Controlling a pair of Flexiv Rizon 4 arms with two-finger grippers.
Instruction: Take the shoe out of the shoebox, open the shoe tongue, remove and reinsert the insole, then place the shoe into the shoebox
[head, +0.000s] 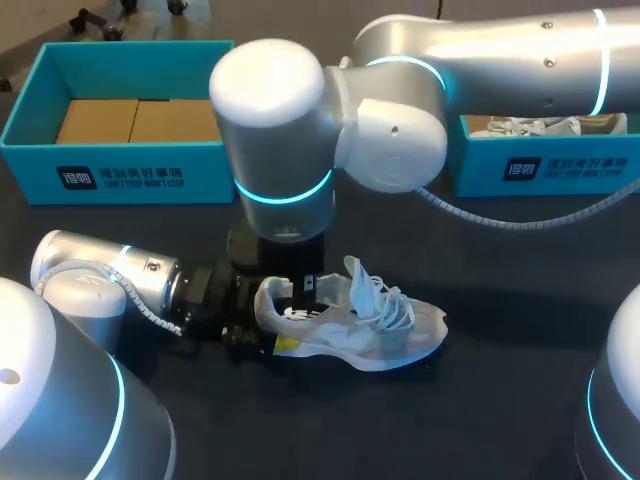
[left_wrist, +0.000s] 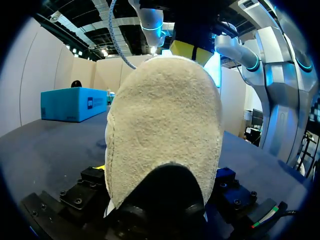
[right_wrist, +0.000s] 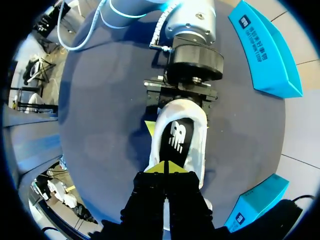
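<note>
Left gripper (head: 265, 318) clamped on shoe (head: 380, 335) heel, right gripper (right_wrist: 165, 167) vertical above, tips together

Black print on left shoebox (head: 120, 160) and right shoebox (head: 480, 165); white logo on insole (right_wrist: 177, 140)

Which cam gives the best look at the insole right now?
Right wrist view: it looks straight down into the shoe, so the dark insole shows in the opening. Head view sees the shoe from the side, so the insole is partly hidden. Left wrist view is filled by the heel; no insole visible.
</note>
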